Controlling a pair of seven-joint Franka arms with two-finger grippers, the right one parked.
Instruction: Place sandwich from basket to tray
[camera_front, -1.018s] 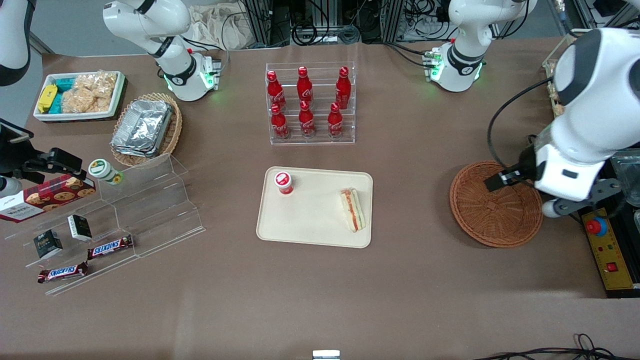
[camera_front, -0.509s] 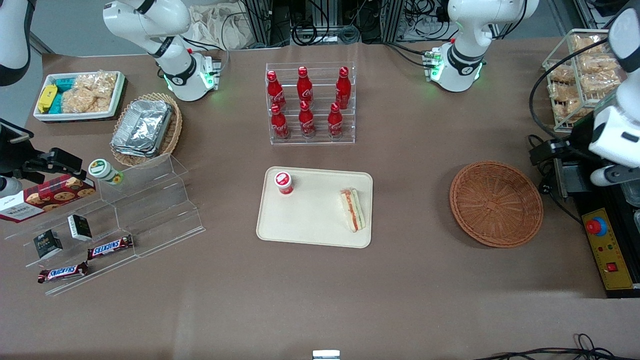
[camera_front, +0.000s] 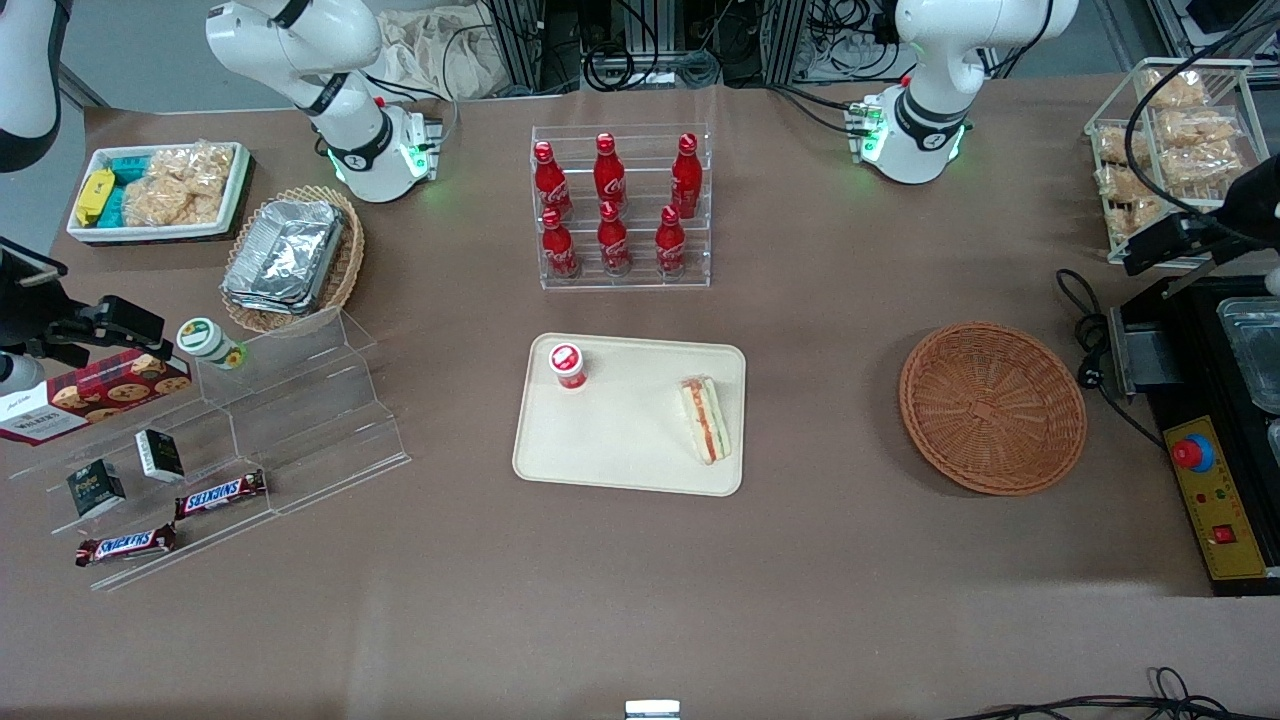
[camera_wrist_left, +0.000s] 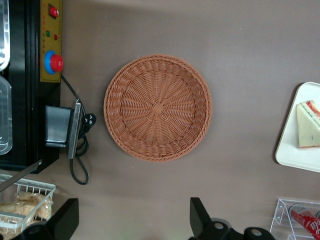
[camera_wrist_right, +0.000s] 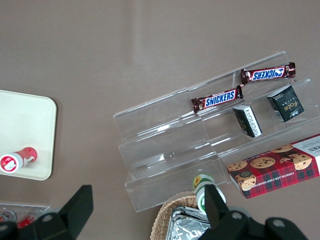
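The sandwich (camera_front: 707, 418) lies on the cream tray (camera_front: 630, 450), at the tray's end nearest the basket; it also shows in the left wrist view (camera_wrist_left: 309, 125) on the tray's corner (camera_wrist_left: 299, 156). The round reddish-brown basket (camera_front: 992, 407) is empty, as the left wrist view (camera_wrist_left: 157, 107) also shows. My left gripper (camera_front: 1163, 243) is open and empty, high up at the working arm's end of the table, farther from the front camera than the basket. In the left wrist view its fingers (camera_wrist_left: 200, 219) stand wide apart over bare table.
A red-capped cup (camera_front: 567, 364) stands on the tray. A bottle rack (camera_front: 620, 205) stands farther back. A black control box with a red button (camera_front: 1195, 455) and a wire rack of snacks (camera_front: 1165, 150) sit beside the basket. An acrylic stepped shelf (camera_front: 290, 410) is toward the parked arm's end.
My left arm has drawn up and away from above the basket toward the working arm's end of the table. The sandwich, tray and basket have not moved.
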